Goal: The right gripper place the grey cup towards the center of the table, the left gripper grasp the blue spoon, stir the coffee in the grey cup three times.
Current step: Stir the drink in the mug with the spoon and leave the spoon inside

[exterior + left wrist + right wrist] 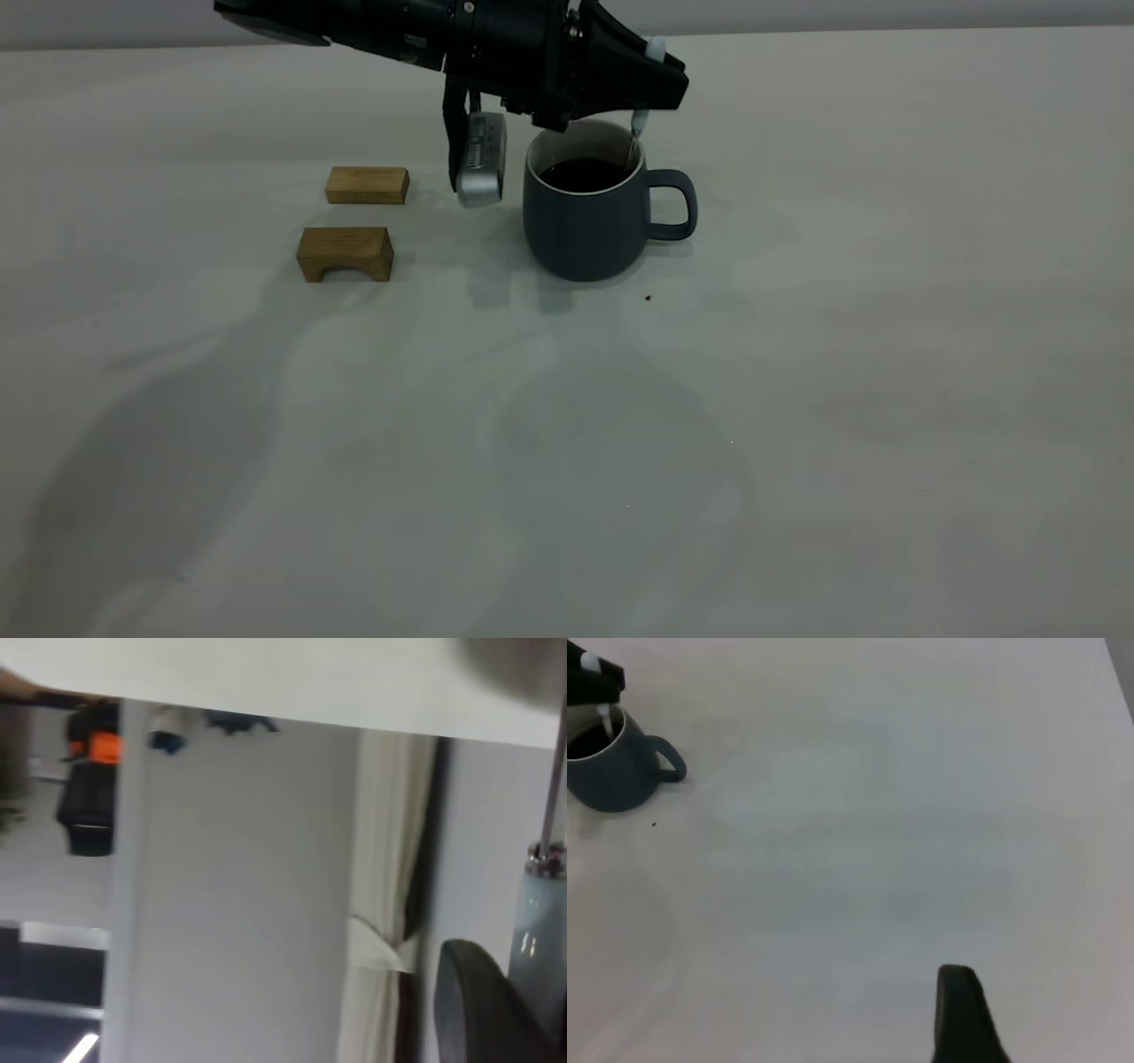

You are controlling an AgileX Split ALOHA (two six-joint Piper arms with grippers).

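The grey cup (589, 226) stands upright mid-table with its handle toward the right, and dark coffee (583, 174) lies flat inside it. My left gripper (653, 87) hangs just above the cup's right rim, shut on the blue spoon (640, 124). The spoon is held upright and its metal neck dips into the coffee. The left wrist view shows the pale blue spoon handle (537, 921) beside one dark finger (483, 1010). In the right wrist view the cup (609, 780) is far off. My right gripper (963, 1010) shows only as a dark tip over bare table.
Two tan wooden blocks lie left of the cup: a flat one (367, 185) and an arched one (345, 253). The left arm's silver wrist camera (481, 159) hangs close to the cup's left side. The table (797, 399) stretches bare in front and to the right.
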